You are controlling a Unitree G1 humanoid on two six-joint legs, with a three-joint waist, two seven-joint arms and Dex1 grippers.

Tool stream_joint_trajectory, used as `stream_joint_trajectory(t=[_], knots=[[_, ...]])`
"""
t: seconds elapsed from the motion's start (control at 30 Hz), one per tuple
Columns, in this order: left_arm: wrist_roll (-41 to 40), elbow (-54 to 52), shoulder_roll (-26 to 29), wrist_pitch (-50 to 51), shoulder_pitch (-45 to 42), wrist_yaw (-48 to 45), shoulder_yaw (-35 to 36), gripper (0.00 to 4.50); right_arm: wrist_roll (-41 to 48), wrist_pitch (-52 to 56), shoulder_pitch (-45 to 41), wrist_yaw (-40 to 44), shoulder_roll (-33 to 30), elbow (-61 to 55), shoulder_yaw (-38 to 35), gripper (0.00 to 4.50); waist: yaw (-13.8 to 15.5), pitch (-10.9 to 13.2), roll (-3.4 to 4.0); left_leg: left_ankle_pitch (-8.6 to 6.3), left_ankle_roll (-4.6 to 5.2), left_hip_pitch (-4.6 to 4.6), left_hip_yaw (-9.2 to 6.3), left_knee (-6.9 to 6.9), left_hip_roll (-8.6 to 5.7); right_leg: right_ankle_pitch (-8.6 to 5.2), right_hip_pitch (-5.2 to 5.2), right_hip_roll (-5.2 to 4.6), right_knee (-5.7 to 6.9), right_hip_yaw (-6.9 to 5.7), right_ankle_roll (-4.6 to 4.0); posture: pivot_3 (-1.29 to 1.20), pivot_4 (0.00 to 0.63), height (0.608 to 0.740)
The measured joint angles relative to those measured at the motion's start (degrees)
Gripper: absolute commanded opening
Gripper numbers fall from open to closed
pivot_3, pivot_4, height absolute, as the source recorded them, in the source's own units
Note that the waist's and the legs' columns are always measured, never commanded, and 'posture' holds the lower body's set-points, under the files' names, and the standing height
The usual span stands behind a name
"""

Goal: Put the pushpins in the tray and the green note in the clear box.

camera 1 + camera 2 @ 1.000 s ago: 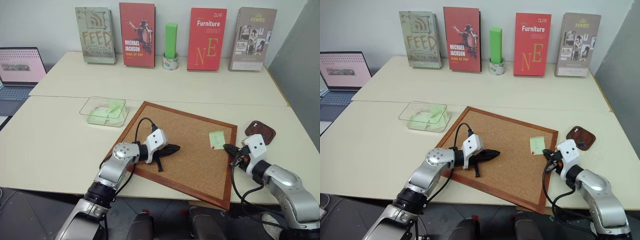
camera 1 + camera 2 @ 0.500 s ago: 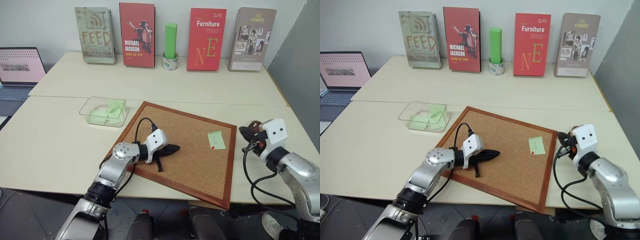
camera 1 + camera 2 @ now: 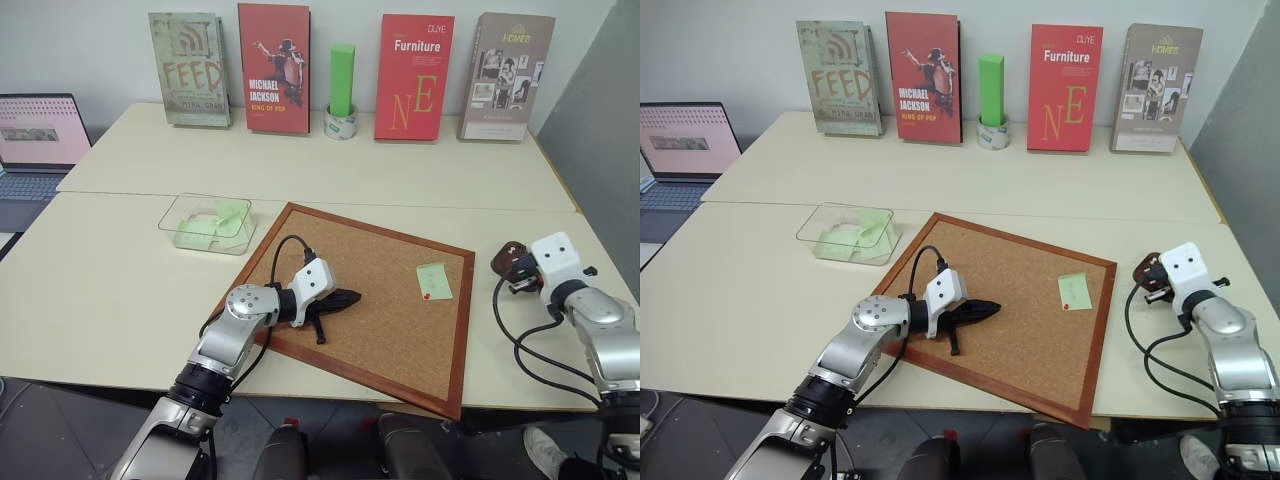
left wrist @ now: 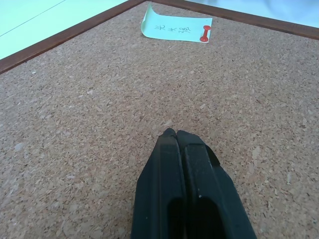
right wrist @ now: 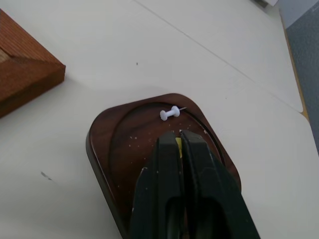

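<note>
Fingers of the right gripper (image 5: pixel 175 138) are held over the small dark reddish-brown glossy tray (image 5: pixel 119 149), nearly pressed together on a small yellow-green thing; a white pushpin (image 5: pixel 170 113) lies inside. Beside the tray, on the wood-framed corkboard (image 3: pixel 380 330), the pale green note (image 3: pixel 434 280) is pinned by a red pushpin (image 4: pixel 205 33). The left gripper (image 4: pixel 172 133) is clenched empty, extended low over the cork.

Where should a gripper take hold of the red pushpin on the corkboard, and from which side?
Grip the red pushpin by its raised head, probably coming from above. It stands in the green note at one edge, pinning it to the corkboard, so only the head stands proud; pulling straight out should free it without tearing the paper.
</note>
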Motion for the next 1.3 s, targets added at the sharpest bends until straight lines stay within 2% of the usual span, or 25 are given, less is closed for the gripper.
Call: stream_joint_trajectory(t=[0.33,0.67,0.87,1.03,1.17,1.3], knots=[[0.03,-0.02,0.04,-0.01,0.1,0.25,0.0,0.0,-0.85,0.32,-1.45,0.79,0.69,0.63,0.1,2.93,0.0,0.0,0.0,0.0,0.0,0.02,0.0,0.01,0.0,0.02,0.02,0.0,0.0,0.01,0.03,0.0,0.15,0.74],[0.04,0.01,0.05,-0.48,0.23,0.23,0.0,0.0,0.05,2.4,-1.05,0.94,1.07,-2.08,-0.73,2.93,0.0,0.0,0.01,0.0,0.0,0.02,-0.01,0.01,0.0,0.03,0.03,0.0,0.0,0.01,0.04,0.0,0.15,0.74],[0.06,-0.03,0.1,-0.66,0.35,0.3,0.01,0.0,4.98,4.09,1.08,0.88,3.74,-13.02,-6.11,2.93,0.0,0.0,0.02,0.0,0.0,0.03,-0.04,0.01,-0.01,0.03,0.04,0.01,0.01,-0.01,0.04,0.0,0.15,0.74],[0.06,-0.08,0.07,-0.72,0.38,0.4,-0.07,0.0,10.18,5.48,6.34,2.8,6.89,-21.53,-6.97,2.93,0.02,-0.01,0.02,0.0,0.0,0.01,-0.06,0.0,-0.01,0.02,0.06,0.0,0.0,-0.02,0.04,0.0,0.15,0.74],[0.06,-0.07,0.27,-0.8,0.43,0.27,-0.03,0.0,15.75,8.02,14.5,6.58,9.64,-30.45,-3.65,2.93,-0.02,-0.03,0.07,0.0,0.0,0.05,-0.09,-0.05,0.0,0.01,0.06,0.01,0.01,-0.03,0.02,0.0,0.15,0.74],[0.16,0.13,0.27,-0.79,0.42,0.63,0.01,0.0,16.17,8.54,16.24,6.54,11.57,-32.83,0.39,2.93,-0.08,-0.03,0.06,0.0,0.0,0.06,-0.05,0.03,0.03,0.01,0.06,0.0,-0.03,-0.01,0.01,0.0,0.15,0.74]])
